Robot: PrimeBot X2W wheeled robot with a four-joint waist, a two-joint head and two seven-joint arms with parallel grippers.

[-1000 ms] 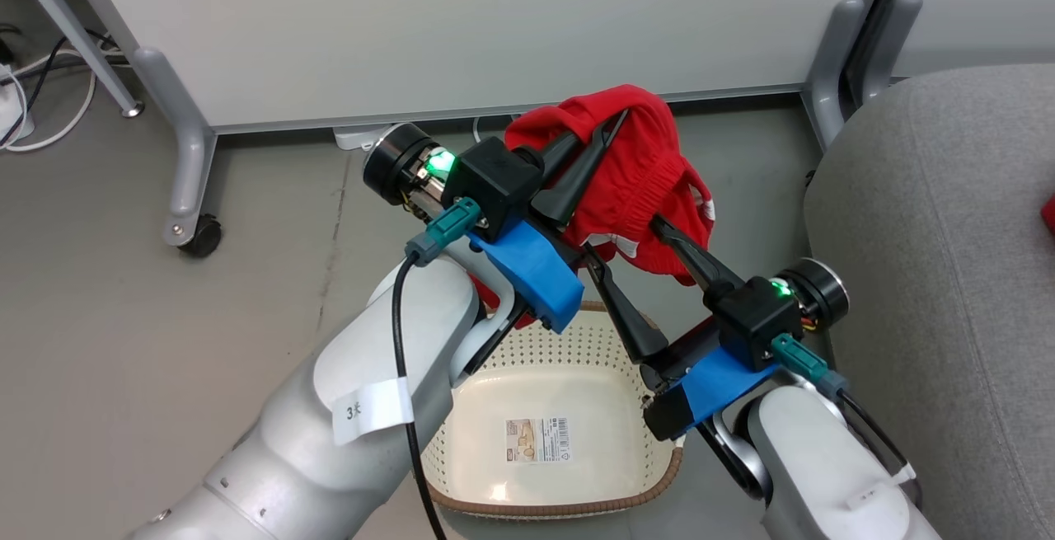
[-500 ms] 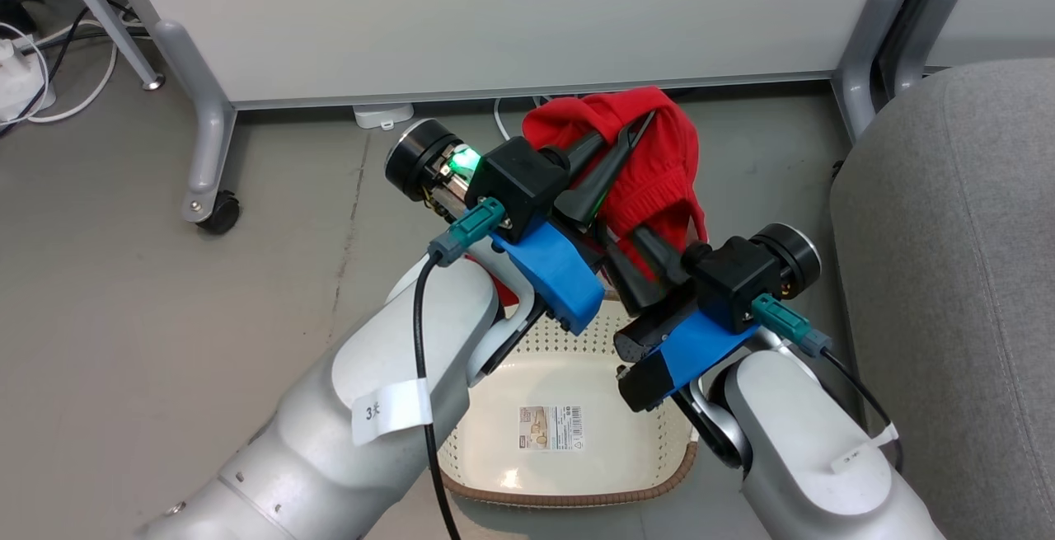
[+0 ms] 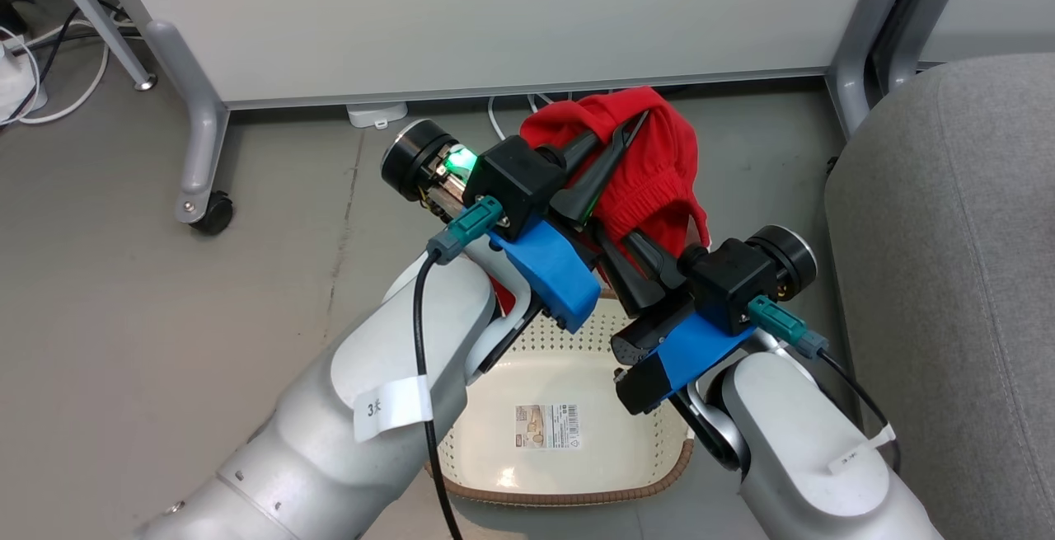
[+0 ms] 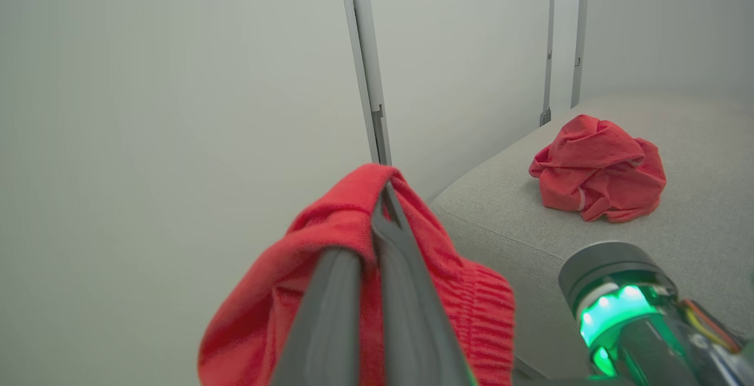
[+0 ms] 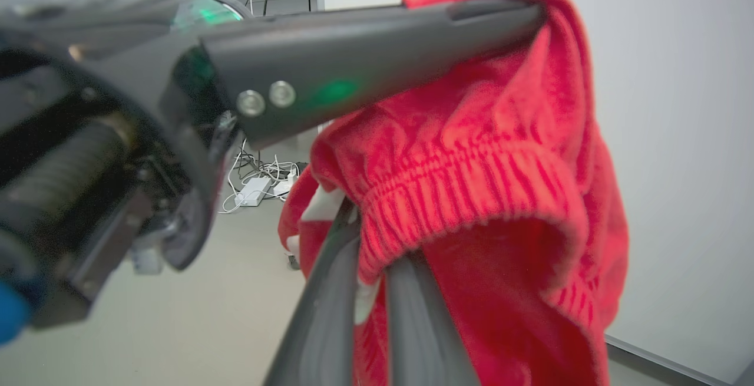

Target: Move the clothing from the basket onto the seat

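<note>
Clothing [image 3: 659, 169] aloft, clear of basket [image 3: 560, 496]

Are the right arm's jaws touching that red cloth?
Touching. The right wrist view shows the right jaws closed on the red cloth, fabric bunched between the fingers.

I am wearing pale grey shells on my left forearm [image 3: 371, 359] and right forearm [image 3: 791, 433]. A white tag [image 3: 391, 408] marked 3 is wrapping the left one, and a black cable [image 3: 422, 342] is running from a teal plug [image 3: 466, 223]. A blue bracket [image 3: 548, 272] is sitting under each black wrist block. A green light [image 3: 461, 165] is glowing. The fingers [image 3: 606, 162] of my left gripper [image 3: 630, 128] are long, dark and tapering.
</note>
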